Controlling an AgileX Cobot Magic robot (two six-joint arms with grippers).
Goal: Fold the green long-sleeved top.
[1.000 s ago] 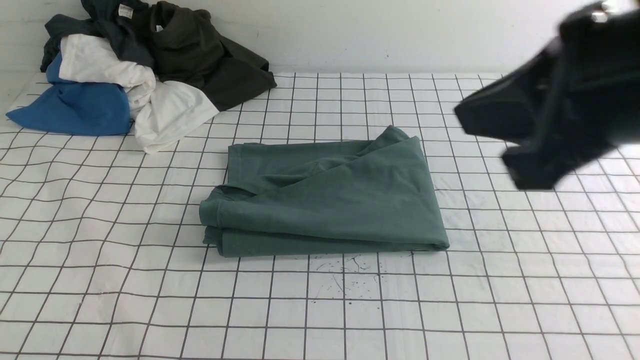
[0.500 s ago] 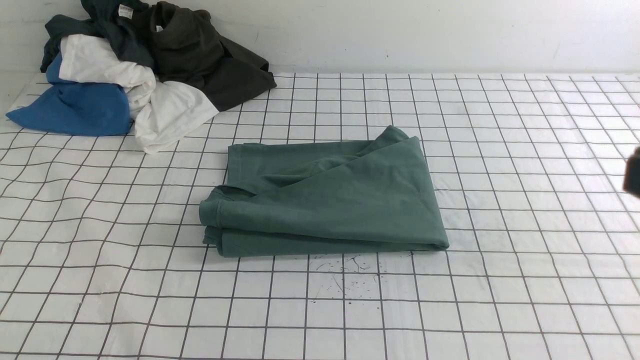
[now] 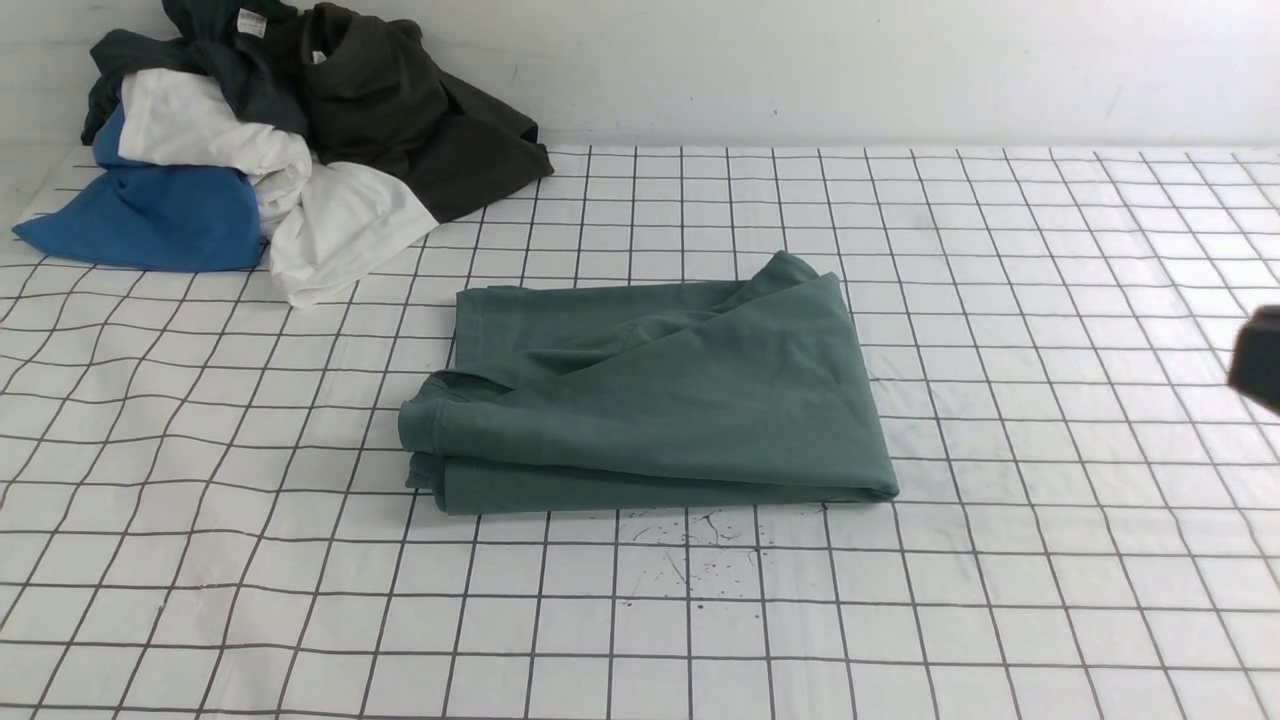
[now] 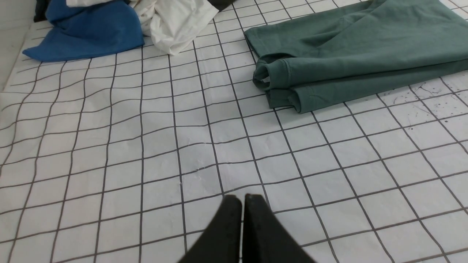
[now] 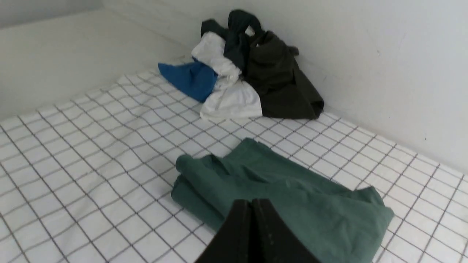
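Note:
The green long-sleeved top [image 3: 650,400] lies folded into a thick rectangle in the middle of the gridded table; it also shows as the top [image 4: 351,51] in the left wrist view and the top [image 5: 285,190] in the right wrist view. My left gripper [image 4: 243,198] is shut and empty over bare grid cloth, well short of the top's folded edge. My right gripper [image 5: 251,201] is shut and empty, raised above and apart from the top. In the front view only a dark sliver of the right arm [image 3: 1262,360] shows at the right edge; the left arm is out of view there.
A heap of other clothes sits in the far left corner: a blue cloth [image 3: 150,215], white garments [image 3: 330,225] and a dark olive-black garment [image 3: 420,120]. A white wall [image 3: 800,70] closes the back. Small dark specks [image 3: 695,555] mark the cloth in front of the top.
The right arm, large and blurred at the upper right one second ago, has withdrawn to the right edge of the front view. The top has not moved.

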